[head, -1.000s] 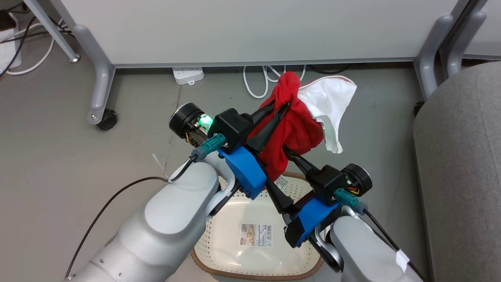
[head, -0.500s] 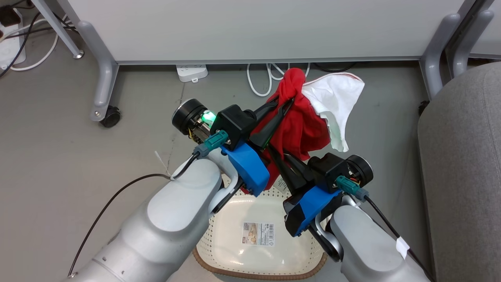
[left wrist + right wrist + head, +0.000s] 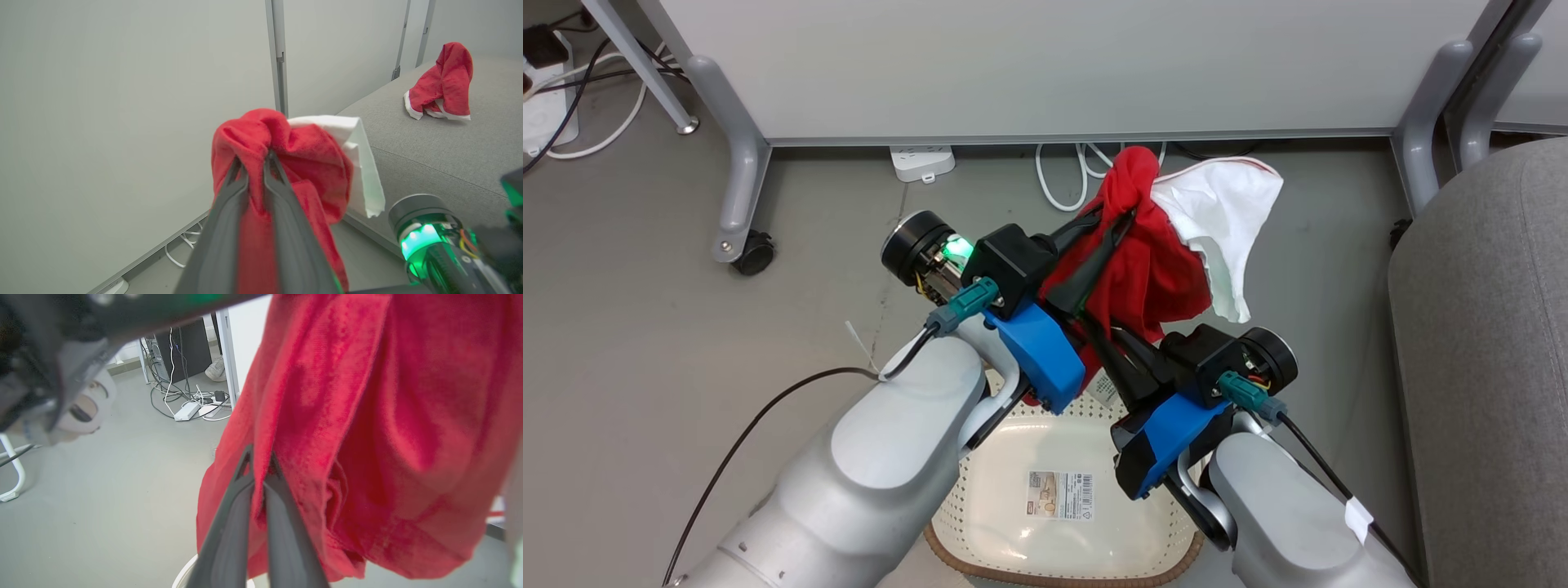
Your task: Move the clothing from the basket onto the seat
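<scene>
Left end effector aloft, around clothing

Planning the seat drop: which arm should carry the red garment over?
Right, probably: left gripper pinches the top of the clothing; right gripper holds a lower fold.

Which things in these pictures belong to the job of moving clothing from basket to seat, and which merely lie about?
Job: held red garment, left gripper and right gripper shut on it; basket; seat; second red garment on the seat.
Lying about: power strip; white cable; caster; shoe.
</scene>
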Available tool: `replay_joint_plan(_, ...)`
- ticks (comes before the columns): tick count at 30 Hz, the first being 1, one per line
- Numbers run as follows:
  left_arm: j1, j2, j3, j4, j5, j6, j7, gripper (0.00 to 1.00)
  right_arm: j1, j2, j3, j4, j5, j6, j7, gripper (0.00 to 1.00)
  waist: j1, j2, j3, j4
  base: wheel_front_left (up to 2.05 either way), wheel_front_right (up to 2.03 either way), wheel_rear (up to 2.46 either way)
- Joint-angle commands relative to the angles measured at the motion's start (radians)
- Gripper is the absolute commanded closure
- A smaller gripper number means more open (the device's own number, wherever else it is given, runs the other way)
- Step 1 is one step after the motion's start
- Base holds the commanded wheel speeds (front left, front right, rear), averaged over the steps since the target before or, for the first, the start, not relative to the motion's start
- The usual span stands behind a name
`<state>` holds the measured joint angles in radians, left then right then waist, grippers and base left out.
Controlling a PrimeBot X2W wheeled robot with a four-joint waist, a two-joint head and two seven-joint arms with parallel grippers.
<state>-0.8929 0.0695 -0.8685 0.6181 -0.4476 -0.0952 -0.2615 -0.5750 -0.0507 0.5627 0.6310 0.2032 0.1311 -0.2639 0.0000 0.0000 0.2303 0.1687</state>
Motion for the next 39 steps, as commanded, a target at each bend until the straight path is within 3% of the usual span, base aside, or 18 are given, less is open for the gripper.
replay_joint_plan(1,0.012,-0.002,0.007,-0.001,0.006,0.005,-0.005,0.0,0.002,0.001,0.004,-0.001,-0.001,-0.001,-0.001,1.0,0.0,0.0,-0.001,0.0,0.0,0.0,0.0)
replay_joint_plan(18,0.008,0.003,0.038,0.0,0.034,0.0,-0.005,0.0,-0.007,0.0,-0.032,-0.008,-0.011,-0.001,-0.001,1.0,0.0,0.0,0.029,-0.026,0.0,0.0,0.0)
replay_joint_plan(26,0.003,0.019,0.051,-0.019,0.046,0.004,-0.005,0.0,-0.026,0.001,-0.114,-0.046,-0.04,-0.001,-0.001,1.0,0.0,0.0,0.076,-0.106,0.0,0.0,0.0)
replay_joint_plan(39,0.017,0.03,0.024,-0.049,0.066,-0.007,-0.004,0.0,-0.021,0.001,-0.336,-0.13,-0.067,-0.001,-0.001,1.0,0.0,0.0,0.135,-0.291,0.0,0.0,0.0)
